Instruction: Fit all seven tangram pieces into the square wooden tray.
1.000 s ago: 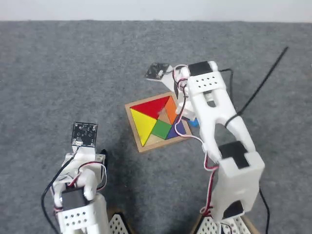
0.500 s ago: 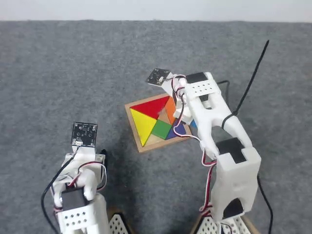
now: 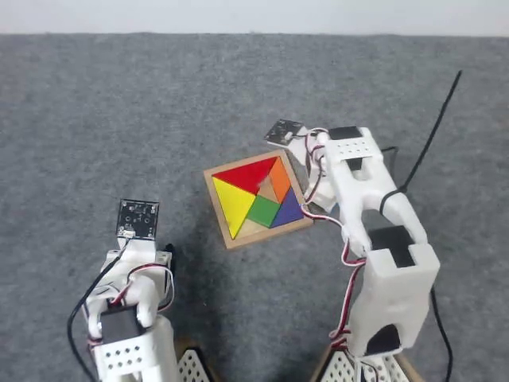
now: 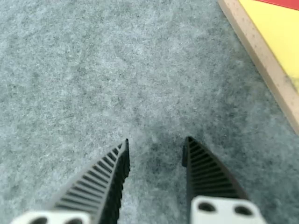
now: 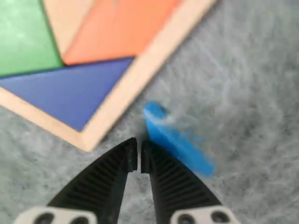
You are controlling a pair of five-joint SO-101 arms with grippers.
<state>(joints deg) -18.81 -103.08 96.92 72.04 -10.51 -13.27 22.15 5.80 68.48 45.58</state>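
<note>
right gripper is pinched almost closed with nothing in it; the blue piece lies on the grey carpet just beside its tips, outside the tray, near the tray's corner; left gripper hangs well apart from all that, fingers partly open over carpet, tray edge ahead of it

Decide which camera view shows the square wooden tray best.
The high view: the whole square wooden tray is seen from above. The left wrist view catches a stretch of its rim beside the yellow piece; the right wrist view, one corner.
</note>
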